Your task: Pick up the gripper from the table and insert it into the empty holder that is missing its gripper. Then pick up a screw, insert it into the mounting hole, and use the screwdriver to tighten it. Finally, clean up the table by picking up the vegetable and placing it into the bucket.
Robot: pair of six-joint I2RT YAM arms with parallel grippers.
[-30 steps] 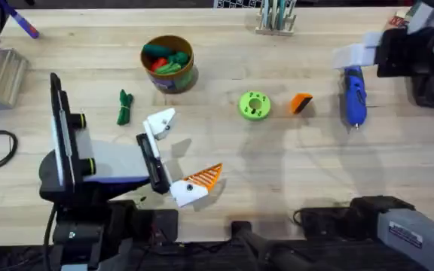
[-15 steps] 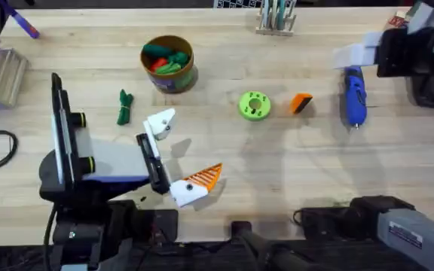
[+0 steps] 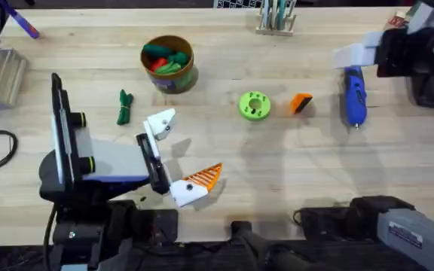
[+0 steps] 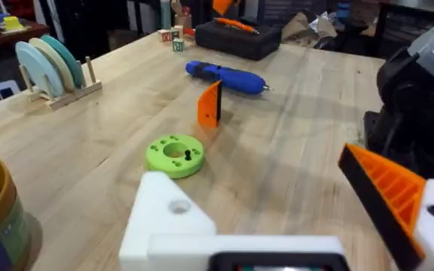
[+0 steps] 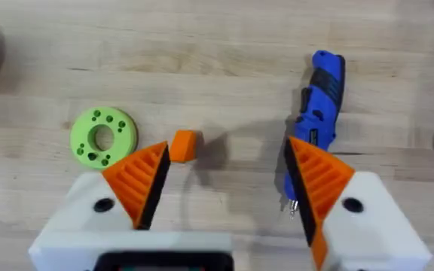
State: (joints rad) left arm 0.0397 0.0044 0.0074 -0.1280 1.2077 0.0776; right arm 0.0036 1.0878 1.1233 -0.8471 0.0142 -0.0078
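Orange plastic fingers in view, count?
4: one loose orange wedge on the wooden table by the lime-green disc, one on the left end effector, two on the right end effector.

Black-and-white arms, white claw mounts with orange ribbed fingers (image 5: 145, 177), one left mount (image 4: 168, 218) bare

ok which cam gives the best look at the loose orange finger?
Left wrist: the orange finger stands on edge on the table, its wedge shape and dark edge clear, between the green disc and the screwdriver. Overhead shows it small, beside the disc. Right wrist shows it partly behind the right claw's pad.
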